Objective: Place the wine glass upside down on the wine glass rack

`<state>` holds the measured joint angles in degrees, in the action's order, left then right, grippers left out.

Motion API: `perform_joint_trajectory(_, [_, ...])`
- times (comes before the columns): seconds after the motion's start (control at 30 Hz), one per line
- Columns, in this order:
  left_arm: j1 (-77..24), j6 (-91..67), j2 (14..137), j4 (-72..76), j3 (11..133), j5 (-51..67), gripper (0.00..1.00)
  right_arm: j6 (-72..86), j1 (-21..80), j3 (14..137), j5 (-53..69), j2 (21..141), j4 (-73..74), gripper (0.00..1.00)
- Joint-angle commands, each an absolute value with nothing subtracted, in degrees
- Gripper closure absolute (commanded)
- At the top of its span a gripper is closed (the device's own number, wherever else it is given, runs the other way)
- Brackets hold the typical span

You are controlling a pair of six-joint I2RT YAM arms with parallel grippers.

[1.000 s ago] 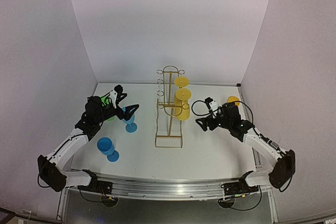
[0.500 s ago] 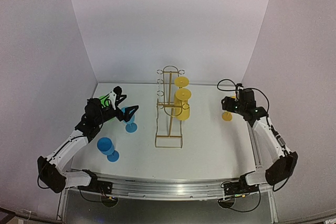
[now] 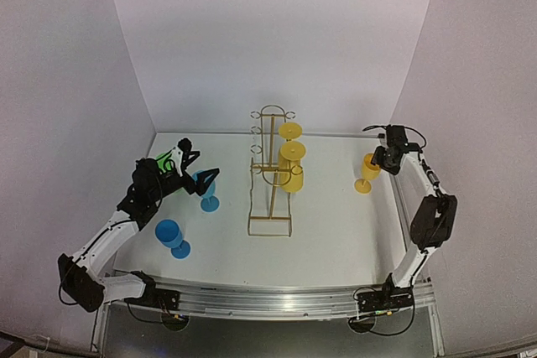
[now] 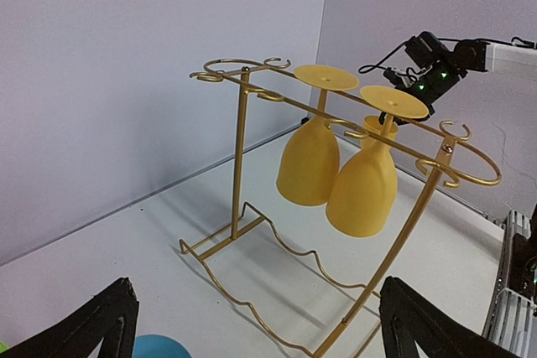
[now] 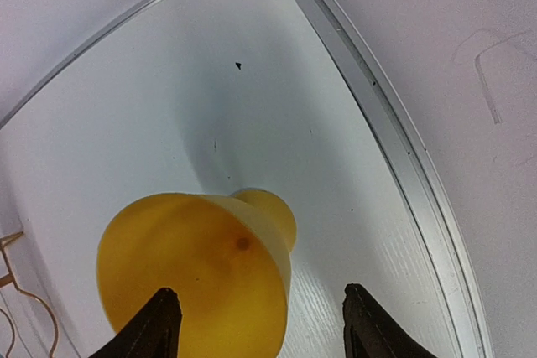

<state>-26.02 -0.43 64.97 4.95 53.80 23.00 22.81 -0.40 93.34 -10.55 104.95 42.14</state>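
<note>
The gold wire wine glass rack [image 3: 270,175] stands mid-table; it also shows in the left wrist view [image 4: 252,165]. Two yellow wine glasses [image 4: 362,190] hang upside down on it. A third yellow wine glass [image 3: 367,172] stands upright at the far right. My right gripper [image 3: 385,159] is open, just above and beside its bowl. In the right wrist view the bowl [image 5: 197,278] lies between the fingers, close to the left one, with the gripper [image 5: 262,329] not closed on it. My left gripper [image 3: 200,167] is open and empty beside a blue wine glass [image 3: 206,189].
A second blue wine glass [image 3: 170,235] stands near the front left. Something green [image 3: 164,159] sits behind my left arm. The metal table rail [image 5: 394,136] and right wall are close to my right gripper. White walls enclose the table on three sides.
My right arm has swung from near the rack out to the far right and now hovers at the upright yellow glass. The left arm has barely moved.
</note>
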Motion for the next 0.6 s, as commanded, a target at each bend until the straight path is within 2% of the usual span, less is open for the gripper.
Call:
perform_joint_trajectory(0.0, [-25.8, -0.1, 63.2, 4.9, 53.5, 21.7, 0.01, 22.2, -1.9, 97.6, -11.6, 107.6, 44.3, 0.46])
perform_joint_trajectory(0.1, [-25.8, 0.9, 63.4, 5.1, 53.3, 21.8, 0.01, 21.9, -2.0, 98.7, -12.0, 109.6, 44.5, 0.56])
perform_joint_trajectory(0.23, [-25.8, 1.4, 63.3, 5.6, 53.1, 21.6, 0.00, 21.5, -2.0, 99.3, -11.9, 110.6, 44.8, 0.76])
perform_joint_trajectory(0.37, [-25.8, 1.3, 63.0, 5.7, 52.8, 21.6, 0.01, 20.3, -2.1, 99.2, -12.3, 110.7, 45.4, 0.81])
perform_joint_trajectory(0.43, [-25.8, 1.3, 62.9, 5.5, 52.9, 21.6, 0.01, 19.9, -2.1, 99.2, -12.4, 110.2, 45.5, 0.86])
perform_joint_trajectory(0.5, [-25.8, 1.3, 62.8, 5.4, 53.1, 21.6, 0.01, 19.7, -2.0, 99.5, -12.5, 109.3, 45.6, 0.97])
perform_joint_trajectory(0.57, [-25.8, 0.9, 62.8, 5.6, 53.3, 21.5, 0.01, 19.5, -2.0, 100.1, -12.8, 107.6, 45.7, 1.00])
